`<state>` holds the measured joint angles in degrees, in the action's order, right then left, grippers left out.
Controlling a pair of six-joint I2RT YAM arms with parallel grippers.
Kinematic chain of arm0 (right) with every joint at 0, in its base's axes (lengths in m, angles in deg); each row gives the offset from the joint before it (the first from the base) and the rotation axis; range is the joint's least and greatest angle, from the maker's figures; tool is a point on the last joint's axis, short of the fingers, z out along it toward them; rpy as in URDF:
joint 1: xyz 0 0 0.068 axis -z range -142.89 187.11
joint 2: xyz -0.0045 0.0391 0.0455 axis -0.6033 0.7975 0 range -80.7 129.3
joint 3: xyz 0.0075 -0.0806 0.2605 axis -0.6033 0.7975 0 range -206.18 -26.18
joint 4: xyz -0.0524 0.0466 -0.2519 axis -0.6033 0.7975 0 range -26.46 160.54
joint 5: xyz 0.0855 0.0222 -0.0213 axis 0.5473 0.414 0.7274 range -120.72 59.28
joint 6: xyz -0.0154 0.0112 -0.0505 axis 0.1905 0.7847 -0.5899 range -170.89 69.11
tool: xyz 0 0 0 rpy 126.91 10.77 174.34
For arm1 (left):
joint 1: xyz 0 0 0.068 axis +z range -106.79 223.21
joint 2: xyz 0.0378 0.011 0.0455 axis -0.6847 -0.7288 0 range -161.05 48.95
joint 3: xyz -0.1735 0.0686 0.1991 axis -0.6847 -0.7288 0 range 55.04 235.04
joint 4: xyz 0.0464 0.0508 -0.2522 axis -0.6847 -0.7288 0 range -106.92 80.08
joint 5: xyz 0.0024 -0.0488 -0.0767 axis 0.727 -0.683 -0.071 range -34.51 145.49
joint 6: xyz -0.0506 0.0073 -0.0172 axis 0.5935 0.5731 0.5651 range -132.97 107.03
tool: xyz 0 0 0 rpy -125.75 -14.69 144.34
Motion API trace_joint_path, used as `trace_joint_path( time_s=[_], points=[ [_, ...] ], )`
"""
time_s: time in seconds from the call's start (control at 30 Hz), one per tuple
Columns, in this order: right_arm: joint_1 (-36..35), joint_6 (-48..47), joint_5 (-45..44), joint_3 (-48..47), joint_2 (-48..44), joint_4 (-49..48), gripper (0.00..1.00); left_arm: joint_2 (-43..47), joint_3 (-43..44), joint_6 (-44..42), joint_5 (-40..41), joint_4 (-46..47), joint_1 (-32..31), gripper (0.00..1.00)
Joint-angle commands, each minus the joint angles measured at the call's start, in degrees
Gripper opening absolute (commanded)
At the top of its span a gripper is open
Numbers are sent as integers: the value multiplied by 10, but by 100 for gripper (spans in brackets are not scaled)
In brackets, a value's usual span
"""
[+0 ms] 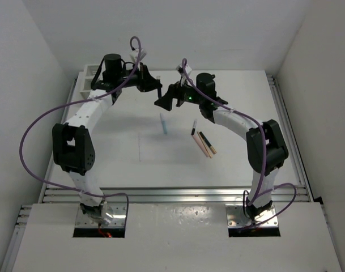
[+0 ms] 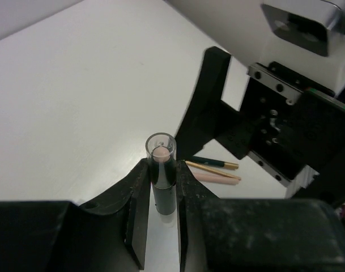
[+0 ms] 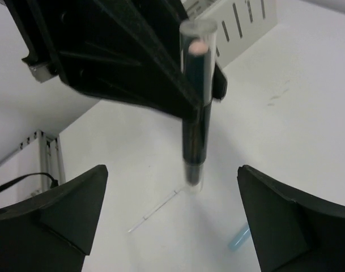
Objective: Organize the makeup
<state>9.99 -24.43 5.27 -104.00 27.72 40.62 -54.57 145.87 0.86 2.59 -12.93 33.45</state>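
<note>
While the left gripper (image 2: 161,181) is clamped on a black stick (image 3: 195,122) with a clear cap and holds it above the table (image 1: 104,147), the right gripper (image 3: 173,181) faces it with jaws spread wide and empty. I judge this to be a handover midway in the sorting. The next move asks the right jaws to back away from the free end without knocking the stick askew. Both arms reach far forward and bend inward, wrists near each other over the far middle. The blue stick (image 1: 164,123) lies below them. The pink stick (image 2: 214,177) and a dark pencil (image 2: 213,162) lie together to the right.
</note>
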Motion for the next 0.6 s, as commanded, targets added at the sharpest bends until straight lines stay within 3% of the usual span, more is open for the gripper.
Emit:
trace_joint_path(
  time_s=[0.0, 0.1, 0.17, 0.33, 0.57],
  points=[
    [7, -27, -27, -15, -13, 23, 100, -21, 66, -40, 59, -8, 39, 0],
    [26, -32, -71, 0, -28, 49, 100, -58, 144, -90, 117, -28, 89, 0],
    [40, -33, -84, 21, -41, 58, 100, -77, 175, -114, 206, -22, 114, 0],
    [60, -87, -115, 44, -66, 128, 100, -144, 207, -178, 353, 121, 186, 0],
    [68, -148, -162, 58, -74, 204, 100, -252, 251, -222, 383, 230, 219, 0]
  ],
)
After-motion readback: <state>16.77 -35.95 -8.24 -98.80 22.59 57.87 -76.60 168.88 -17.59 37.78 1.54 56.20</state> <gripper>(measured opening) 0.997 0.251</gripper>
